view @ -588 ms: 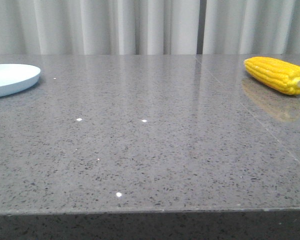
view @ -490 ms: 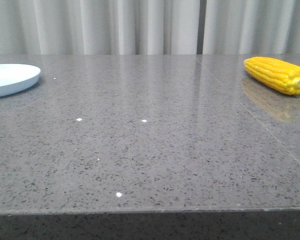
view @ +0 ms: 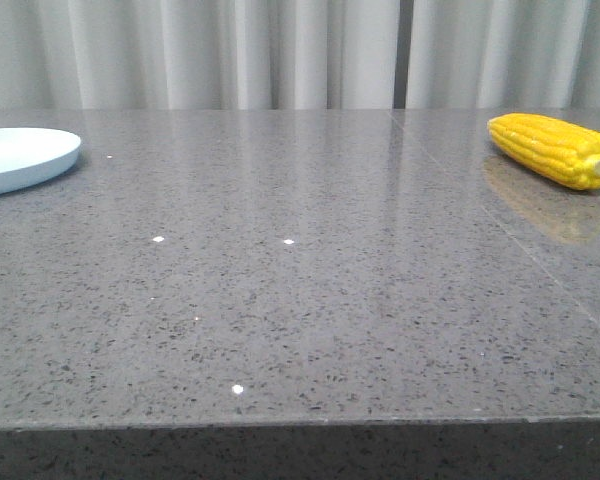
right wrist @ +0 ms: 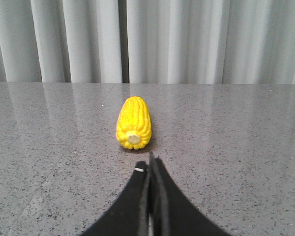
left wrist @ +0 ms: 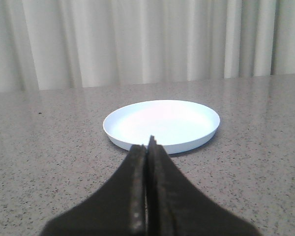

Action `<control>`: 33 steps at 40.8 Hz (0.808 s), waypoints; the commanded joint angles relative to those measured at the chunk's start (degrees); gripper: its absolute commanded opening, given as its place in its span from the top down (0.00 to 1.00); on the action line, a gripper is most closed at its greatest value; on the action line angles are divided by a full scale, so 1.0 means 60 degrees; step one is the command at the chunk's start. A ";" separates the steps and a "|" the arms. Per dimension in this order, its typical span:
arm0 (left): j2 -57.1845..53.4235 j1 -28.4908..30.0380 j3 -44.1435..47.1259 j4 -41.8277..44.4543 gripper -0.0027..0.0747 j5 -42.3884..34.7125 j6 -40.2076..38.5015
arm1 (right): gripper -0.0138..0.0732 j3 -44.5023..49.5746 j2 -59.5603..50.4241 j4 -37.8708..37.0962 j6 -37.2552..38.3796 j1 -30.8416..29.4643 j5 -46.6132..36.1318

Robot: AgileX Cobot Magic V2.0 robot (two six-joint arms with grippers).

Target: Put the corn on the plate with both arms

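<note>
Out on the grey speckled stone table (view: 310,300) the corn (view: 554,149) lies on its side far off at about two o'clock in the front view, hard by the right edge of the picture, its pale stub end turned toward three o'clock and slightly nearer the camera, with a yellow reflection glowing on the polished surface just below it. The plate (view: 20,157) sits well apart from it, way over at ten o'clock, cut by the left edge of the picture and holding nothing. Neither arm shows in the front view. From the right wrist camera, the right gripper (right wrist: 151,167) has its two dark fingers pressed together with only a thin seam between them, holding nothing; the corn (right wrist: 133,123) lies straight ahead of the tips at twelve o'clock, near but clear of them, a strip of bare table between, its round stub end pointing back at the gripper and its tapered end pointing away toward the curtain (right wrist: 147,39). From the left wrist camera, the left gripper (left wrist: 147,150) is likewise squeezed closed, fingers flat against each other and gripping nothing; the plate (left wrist: 137,140) sits dead ahead at twelve o'clock, its near rim just beyond the fingertips as seen here, though whether they touch cannot be told.
</note>
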 commanded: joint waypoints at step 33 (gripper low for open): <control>0.2521 -0.0059 -0.6865 0.0458 0.99 0.3449 -0.0103 | 0.92 -0.7143 0.3455 0.0012 -0.0105 -0.0064 0.5338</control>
